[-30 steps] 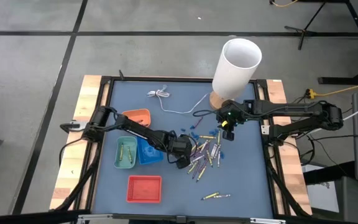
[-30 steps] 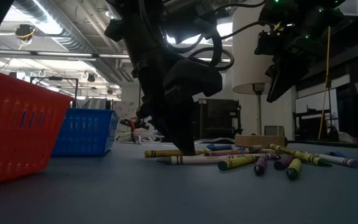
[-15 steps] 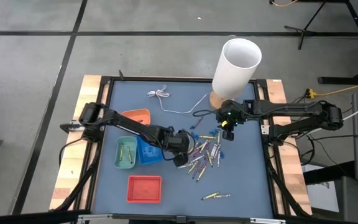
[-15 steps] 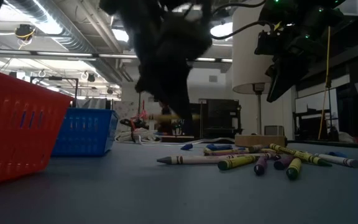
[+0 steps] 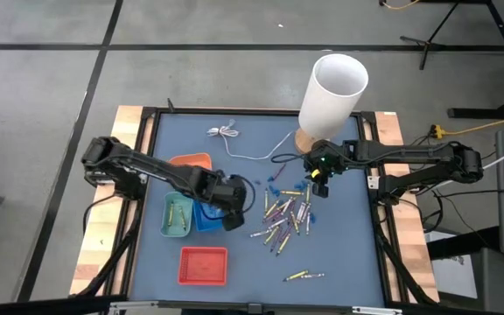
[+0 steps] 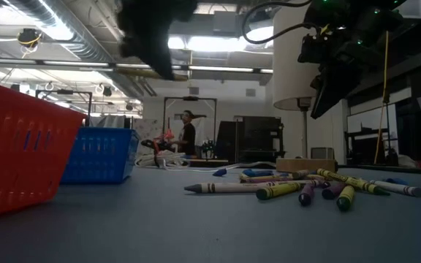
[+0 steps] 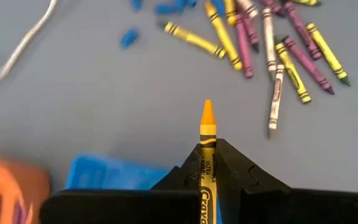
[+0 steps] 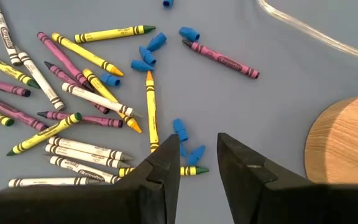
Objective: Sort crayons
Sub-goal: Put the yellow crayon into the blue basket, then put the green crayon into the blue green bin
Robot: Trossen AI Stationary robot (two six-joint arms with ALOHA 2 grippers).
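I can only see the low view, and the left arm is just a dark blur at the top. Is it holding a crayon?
Observer: Yes. The left gripper is shut on a yellow-orange crayon.
Operator: Where is it?
Observer: Right by the blue tray, on the side facing the crayon pile.
Operator: What about the other arm?
Observer: The right gripper hangs open over the pile's edge, holding nothing.

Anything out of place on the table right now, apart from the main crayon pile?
Two crayons lie alone near the front edge, well apart from the pile. Small blue bits are scattered among the crayons, and a thin white cable lies loose at the back. The left tool holds a yellow crayon.
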